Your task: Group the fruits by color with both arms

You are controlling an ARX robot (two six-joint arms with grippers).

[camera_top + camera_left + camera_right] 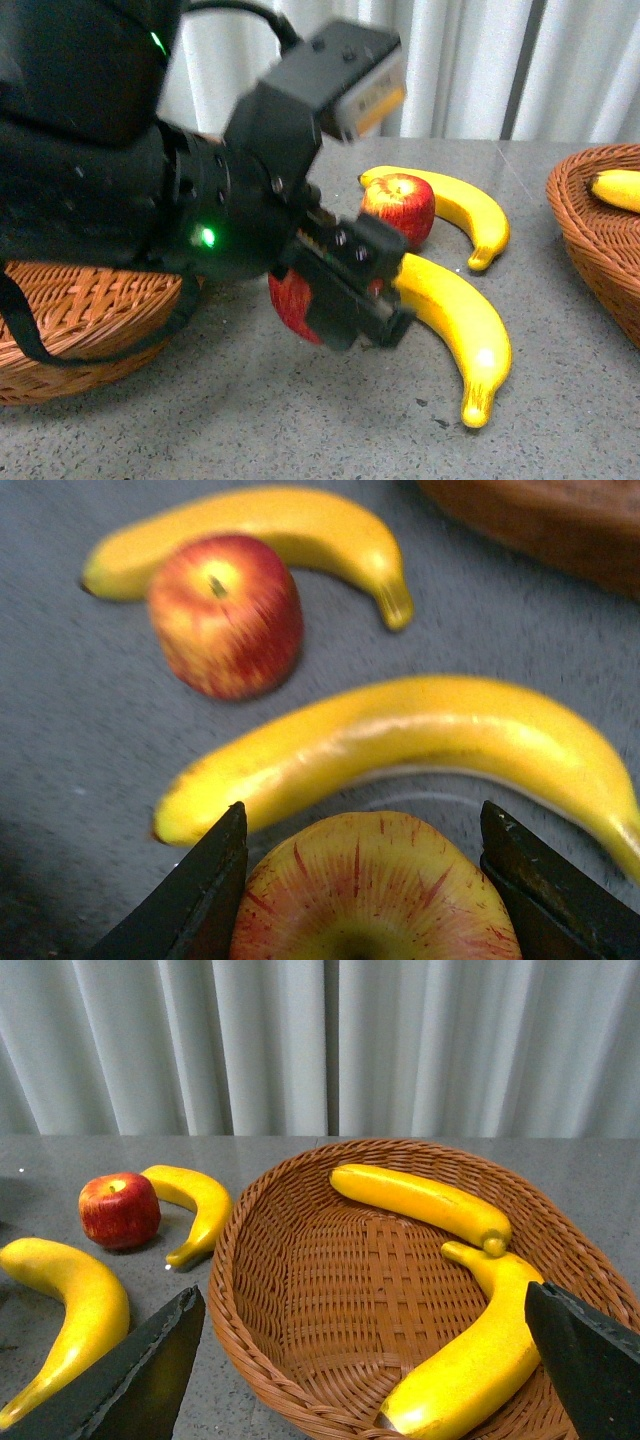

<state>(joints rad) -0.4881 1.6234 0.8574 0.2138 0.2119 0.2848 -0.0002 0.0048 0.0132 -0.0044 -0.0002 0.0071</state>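
My right gripper (360, 1305) hangs with jaws wide apart over the right wicker basket (262, 1260), which holds two bananas (415, 1200). My left gripper (362, 820) clamps a red apple (375, 900). Two loose bananas (460, 325) and a second apple (400, 205) lie on the table (250, 420), right of the left basket (80, 300).

Two red apples: the near apple (293, 300) sits at about 8 o'clock in the loose fruit cluster, and the far apple (399, 207) at 12 o'clock.

Four bananas, it seems. The front banana (460, 325) at 4 o'clock and the back banana (470, 210) at 2 o'clock lie loose. The straighter basket banana (420, 1203) and the curved basket banana (470, 1365) lie inside the right wicker basket (600, 250), which is at 3 o'clock.

Two baskets in all, the other being the left wicker basket (80, 320) at 9 o'clock. Its inside is mostly hidden, so nothing is counted there.
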